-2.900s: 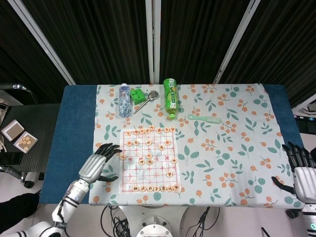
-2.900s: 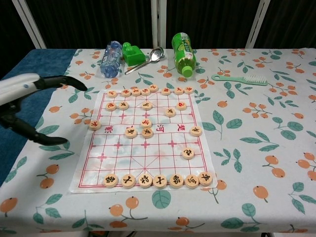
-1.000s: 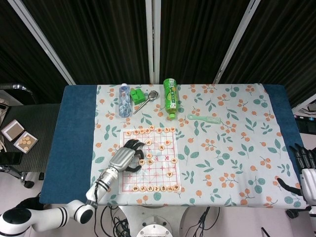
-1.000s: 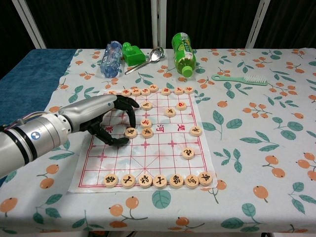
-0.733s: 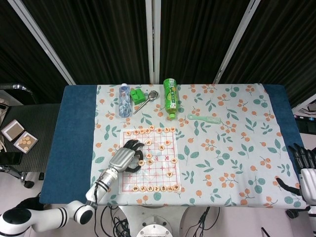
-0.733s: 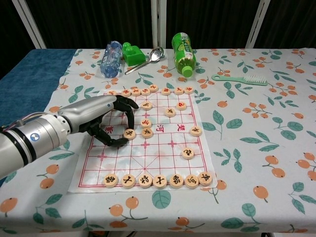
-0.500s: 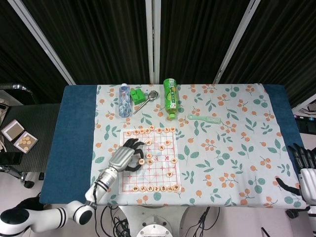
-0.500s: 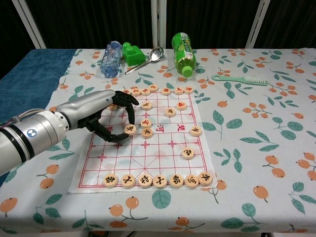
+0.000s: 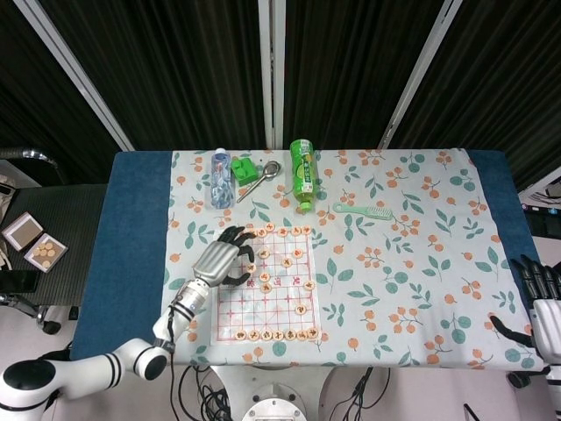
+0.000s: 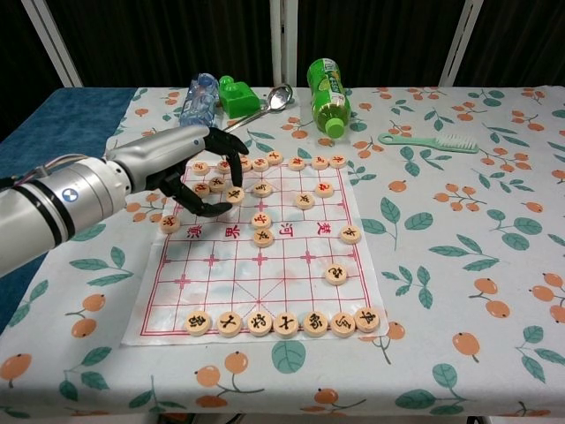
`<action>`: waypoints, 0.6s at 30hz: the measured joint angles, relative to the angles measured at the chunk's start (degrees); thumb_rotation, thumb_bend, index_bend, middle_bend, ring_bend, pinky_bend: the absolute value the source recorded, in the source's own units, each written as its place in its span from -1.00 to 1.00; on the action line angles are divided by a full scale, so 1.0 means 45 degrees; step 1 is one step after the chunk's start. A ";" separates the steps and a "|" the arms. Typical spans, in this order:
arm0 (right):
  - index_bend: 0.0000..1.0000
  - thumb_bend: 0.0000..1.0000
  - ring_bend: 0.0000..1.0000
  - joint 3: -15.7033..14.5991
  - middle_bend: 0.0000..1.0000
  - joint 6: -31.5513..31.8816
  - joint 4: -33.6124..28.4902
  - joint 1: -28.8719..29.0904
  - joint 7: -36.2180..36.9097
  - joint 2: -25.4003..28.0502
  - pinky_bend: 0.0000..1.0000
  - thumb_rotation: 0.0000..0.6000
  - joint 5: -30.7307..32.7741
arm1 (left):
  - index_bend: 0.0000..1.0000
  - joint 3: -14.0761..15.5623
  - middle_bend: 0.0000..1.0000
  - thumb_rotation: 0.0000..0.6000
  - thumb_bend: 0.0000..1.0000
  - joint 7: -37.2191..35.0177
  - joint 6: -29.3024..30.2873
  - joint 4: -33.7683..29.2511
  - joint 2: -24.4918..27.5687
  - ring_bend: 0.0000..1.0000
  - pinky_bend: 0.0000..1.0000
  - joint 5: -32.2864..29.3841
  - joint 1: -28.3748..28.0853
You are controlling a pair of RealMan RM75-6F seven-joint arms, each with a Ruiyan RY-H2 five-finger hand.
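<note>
A paper chess board (image 10: 265, 283) lies on the floral cloth, with round wooden pieces in rows along its far and near edges and several scattered in the middle. My left hand (image 10: 190, 168) hovers over the board's far left part, its fingers curled, and pinches one wooden piece (image 10: 235, 194) between thumb and fingertip. The head view shows the same left hand (image 9: 219, 261) over the left side of the board (image 9: 280, 307). My right hand (image 9: 545, 307) hangs off the table's near right corner, fingers apart, holding nothing.
Along the far side lie a clear water bottle (image 10: 198, 104), a green block (image 10: 237, 95), a metal spoon (image 10: 265, 104), a green tea bottle (image 10: 327, 95) and a green brush (image 10: 430, 141). Blue cloth (image 10: 53, 132) covers the table's left end.
My left hand reached onto the board, closed on a piece in the middle left and has carried it toward the far rows. That square now shows bare. The right hand has stayed raised above table height.
</note>
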 measured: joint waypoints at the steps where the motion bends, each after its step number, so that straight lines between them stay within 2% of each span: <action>1: -1.00 -0.81 -1.00 0.0009 -1.00 0.0004 -0.0011 -0.0002 -0.0003 0.0011 -0.96 1.00 0.0012 | 0.03 -0.0070 -0.72 1.00 -0.35 -0.0088 0.0030 0.0275 -0.0109 -1.00 -0.96 0.0022 -0.0081; 9: -1.00 -0.80 -1.00 0.0044 -1.00 -0.0127 -0.0101 0.0072 -0.0085 0.0041 -0.96 1.00 0.0058 | 0.04 -0.0392 -0.72 1.00 -0.36 -0.1253 -0.0186 0.2718 -0.1099 -1.00 -0.96 0.0200 -0.0915; 18: -1.00 -0.79 -1.00 0.0061 -1.00 -0.0244 -0.0139 0.0097 -0.0208 0.0055 -0.96 1.00 0.0174 | 0.04 -0.0060 -0.72 1.00 -0.35 -0.1957 -0.0737 0.3981 -0.1588 -1.00 -0.96 0.0179 -0.1163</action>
